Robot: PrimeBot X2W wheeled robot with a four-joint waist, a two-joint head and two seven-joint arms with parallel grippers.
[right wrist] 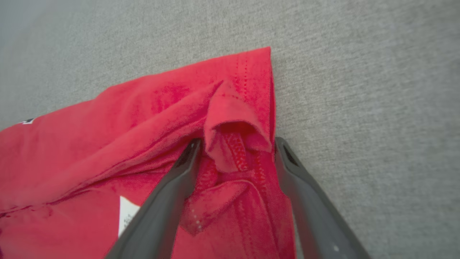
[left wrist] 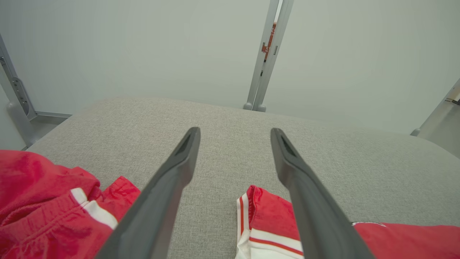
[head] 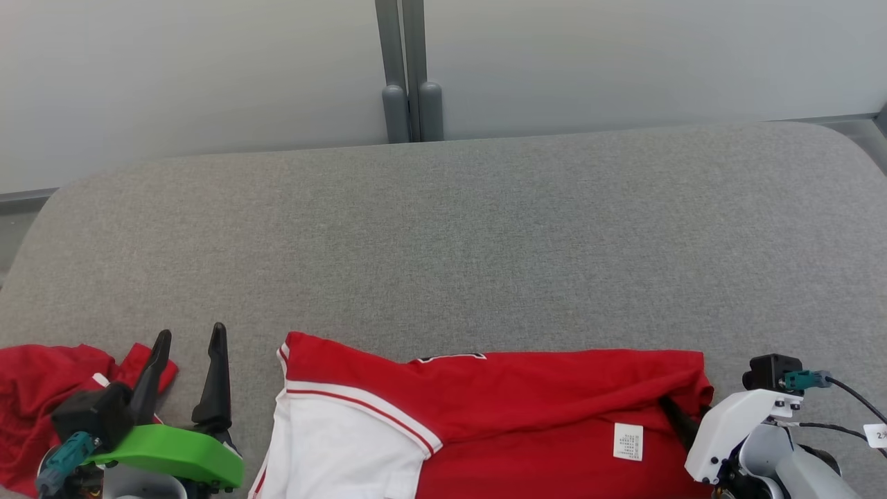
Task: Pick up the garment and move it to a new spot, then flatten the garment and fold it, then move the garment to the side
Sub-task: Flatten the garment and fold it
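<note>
garment (head: 520, 409) lies part-flattened at table (head: 443, 242) near edge, label up. right gripper (right wrist: 237, 144) at table near-right, fingers spread, straddling bunched corner, likely set to pinch and pull flat. left gripper (left wrist: 235, 131) at table near-left, spread, empty, waiting beside second red cloth (head: 41, 388).

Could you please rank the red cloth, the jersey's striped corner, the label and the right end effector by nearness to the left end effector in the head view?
1. Red cloth: just left of the left end effector.
2. Jersey's striped corner: just right of it.
3. Label: far right, on the jersey.
4. Right end effector: just past the label.
</note>
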